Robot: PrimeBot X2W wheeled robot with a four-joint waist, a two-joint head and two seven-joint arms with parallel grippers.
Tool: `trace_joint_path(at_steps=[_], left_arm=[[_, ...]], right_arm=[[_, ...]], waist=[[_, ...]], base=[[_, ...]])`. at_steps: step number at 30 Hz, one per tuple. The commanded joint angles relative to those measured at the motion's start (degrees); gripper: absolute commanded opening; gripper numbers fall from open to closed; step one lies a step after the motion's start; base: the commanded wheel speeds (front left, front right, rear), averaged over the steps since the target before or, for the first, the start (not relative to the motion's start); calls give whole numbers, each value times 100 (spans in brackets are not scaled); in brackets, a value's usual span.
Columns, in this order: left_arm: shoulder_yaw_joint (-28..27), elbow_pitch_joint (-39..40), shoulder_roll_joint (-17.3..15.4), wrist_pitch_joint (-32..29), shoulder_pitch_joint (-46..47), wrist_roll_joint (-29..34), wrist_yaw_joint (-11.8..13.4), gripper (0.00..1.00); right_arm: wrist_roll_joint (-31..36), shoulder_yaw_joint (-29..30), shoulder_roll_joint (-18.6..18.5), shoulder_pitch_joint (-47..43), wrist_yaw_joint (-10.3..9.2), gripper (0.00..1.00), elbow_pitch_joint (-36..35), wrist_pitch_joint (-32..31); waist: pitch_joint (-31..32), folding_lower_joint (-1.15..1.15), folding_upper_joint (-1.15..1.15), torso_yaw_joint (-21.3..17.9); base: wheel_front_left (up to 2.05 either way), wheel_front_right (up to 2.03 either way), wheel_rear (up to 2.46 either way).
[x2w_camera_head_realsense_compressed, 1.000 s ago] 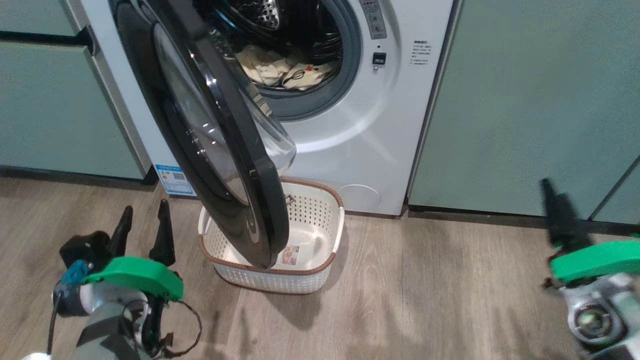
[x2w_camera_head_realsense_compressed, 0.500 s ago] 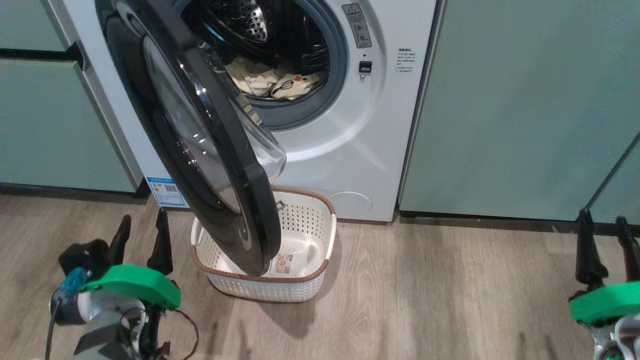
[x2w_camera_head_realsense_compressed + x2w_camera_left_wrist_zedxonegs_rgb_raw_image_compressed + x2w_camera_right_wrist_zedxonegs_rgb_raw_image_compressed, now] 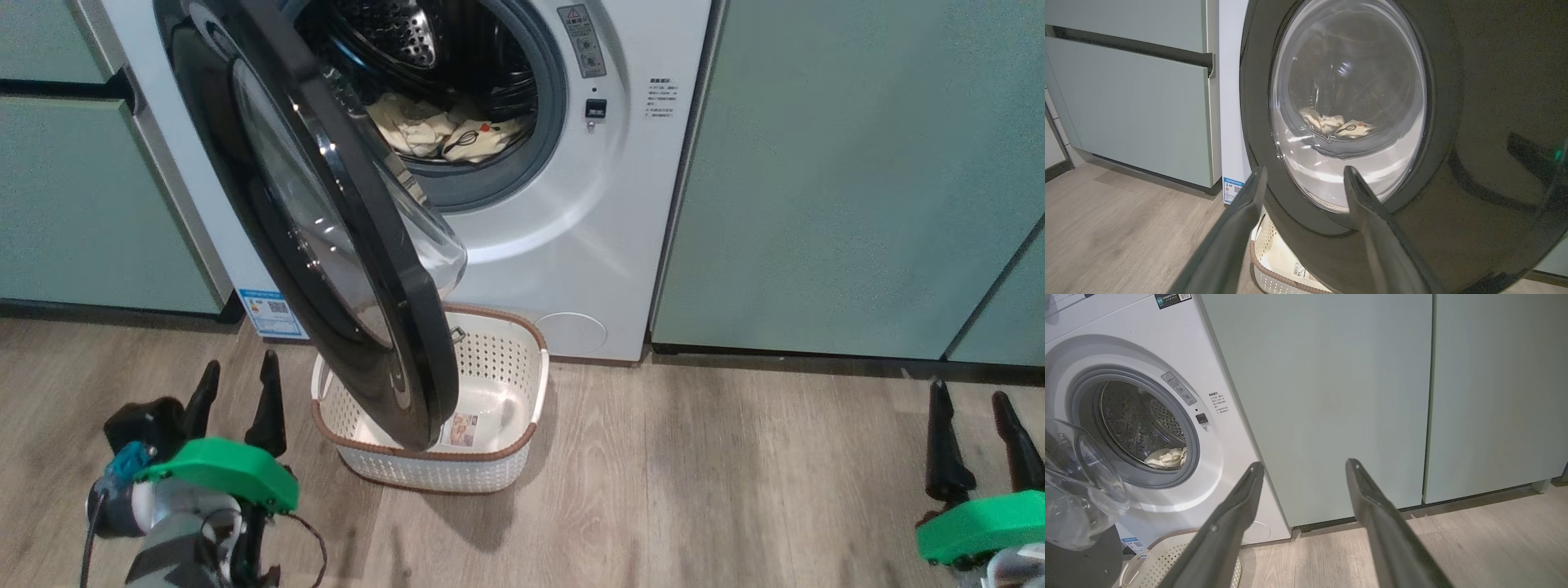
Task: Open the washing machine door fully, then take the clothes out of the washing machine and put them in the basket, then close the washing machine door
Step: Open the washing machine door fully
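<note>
Here I am, low in front of the machine (image 3: 563, 245), both arms down near the floor (image 3: 694, 490). My left gripper (image 3: 240, 365) hangs at the lower left, jaws spread wide with nothing between them, fingers pointing up toward the door (image 3: 371, 245). It is just beside the basket (image 3: 457, 472) and touches neither. Through my left wrist camera the door's black rim and glass bowl loom right ahead of my fingertips. My right gripper (image 3: 968, 392) is well off to the right, facing the green cabinet (image 3: 816, 163), jaws released too, holding nothing. The door stands partly swung out from its left side, its lower edge hanging over the basket. The basket sits on the floor right against the machine's front, below the porthole, with a sticker on its bottom. The clothes (image 3: 433, 135) lie in a cream heap at the bottom of the drum, a dark line drawing showing on one piece.
</note>
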State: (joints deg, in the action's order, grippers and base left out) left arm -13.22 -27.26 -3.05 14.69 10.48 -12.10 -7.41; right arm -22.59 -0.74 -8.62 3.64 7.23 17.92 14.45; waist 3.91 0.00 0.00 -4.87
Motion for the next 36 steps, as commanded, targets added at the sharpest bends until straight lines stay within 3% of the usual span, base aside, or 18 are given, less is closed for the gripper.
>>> trace_joint_path(at_steps=[1,19,20,21,23,30,36], left_arm=[[-170,149,-131,31,174,53,-3,100],[12,73,-176,31,199,59,-7,99],[32,72,-187,31,201,57,-7,89],[52,68,-203,31,200,59,-7,69],[65,73,-214,31,205,19,-7,0],[-153,285,-282,31,296,-198,-7,0],[-423,901,-393,21,612,-271,165,0]], right_arm=[[57,-126,-47,149,25,100,-169,54],[14,-118,47,164,25,100,11,54],[12,-120,45,168,25,100,17,54],[8,-127,47,174,25,100,23,54],[-1,-137,47,186,25,100,37,54],[-23,-161,75,221,25,100,72,54],[-61,-159,99,214,25,100,109,54]], waist=[[-3,0,0,5],[-23,0,0,74],[-26,0,0,79],[-29,0,0,80],[-36,0,0,85],[-65,0,0,93],[-71,0,0,131]], base=[[0,0,0],[0,0,0],[0,0,0],[0,0,0],[0,0,0],[0,0,0],[0,0,0]])
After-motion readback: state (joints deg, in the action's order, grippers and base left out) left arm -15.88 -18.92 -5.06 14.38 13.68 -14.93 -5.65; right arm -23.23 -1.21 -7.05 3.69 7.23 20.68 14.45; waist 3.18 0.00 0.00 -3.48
